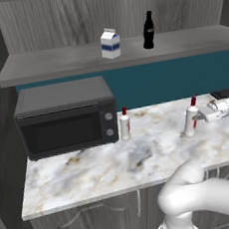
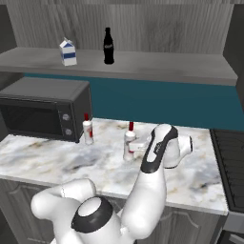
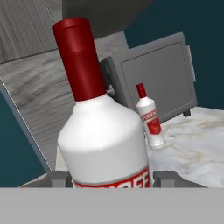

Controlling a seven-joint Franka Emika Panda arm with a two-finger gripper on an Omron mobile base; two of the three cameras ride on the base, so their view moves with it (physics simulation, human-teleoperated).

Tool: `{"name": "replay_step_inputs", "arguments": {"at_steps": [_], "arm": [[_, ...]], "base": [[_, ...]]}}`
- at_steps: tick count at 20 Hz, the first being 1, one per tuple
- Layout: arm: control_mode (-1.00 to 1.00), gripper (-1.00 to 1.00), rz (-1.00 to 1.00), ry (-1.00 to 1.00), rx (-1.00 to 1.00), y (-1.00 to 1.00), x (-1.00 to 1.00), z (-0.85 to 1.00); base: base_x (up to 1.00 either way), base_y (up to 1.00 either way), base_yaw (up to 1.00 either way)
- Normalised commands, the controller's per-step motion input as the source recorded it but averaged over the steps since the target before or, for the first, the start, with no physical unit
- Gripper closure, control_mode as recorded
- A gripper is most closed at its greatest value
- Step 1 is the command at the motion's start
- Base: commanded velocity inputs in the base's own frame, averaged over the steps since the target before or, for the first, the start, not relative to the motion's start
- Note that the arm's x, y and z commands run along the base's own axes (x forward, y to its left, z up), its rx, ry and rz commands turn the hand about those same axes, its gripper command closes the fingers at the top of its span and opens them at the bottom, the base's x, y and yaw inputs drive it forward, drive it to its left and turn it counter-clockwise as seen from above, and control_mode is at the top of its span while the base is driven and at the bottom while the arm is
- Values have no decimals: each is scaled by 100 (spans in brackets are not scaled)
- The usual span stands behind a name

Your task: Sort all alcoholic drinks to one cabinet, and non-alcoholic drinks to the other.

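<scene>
Clamping right bottle (image 1: 191, 121) mid-counter (image 1: 117, 166) | second bottle (image 1: 125, 125) beside microwave (image 1: 64, 117)

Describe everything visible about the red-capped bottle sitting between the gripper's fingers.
The bottle is slim with a white, frosted-looking body, rounded shoulders, a long red neck and cap, and a red label with white lettering low on its front. It stands upright on the marble counter, to the right of the microwave and of the second, matching bottle. The gripper reaches in from the side, its fingers flanking the lower body, apparently closed on it.
</scene>
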Motion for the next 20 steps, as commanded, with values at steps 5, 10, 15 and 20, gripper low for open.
{"name": "replay_step_inputs", "arguments": {"at_steps": [5,10,15,20], "arm": [[-100,100,-11,0,0,12,-50,86],[-100,100,-13,1,0,21,-50,61],[-100,100,-19,3,-1,30,-62,51],[-100,100,-21,7,-6,25,-60,43]], "base": [[0,0,0],[0,0,0],[0,0,0],[0,0,0]]}}
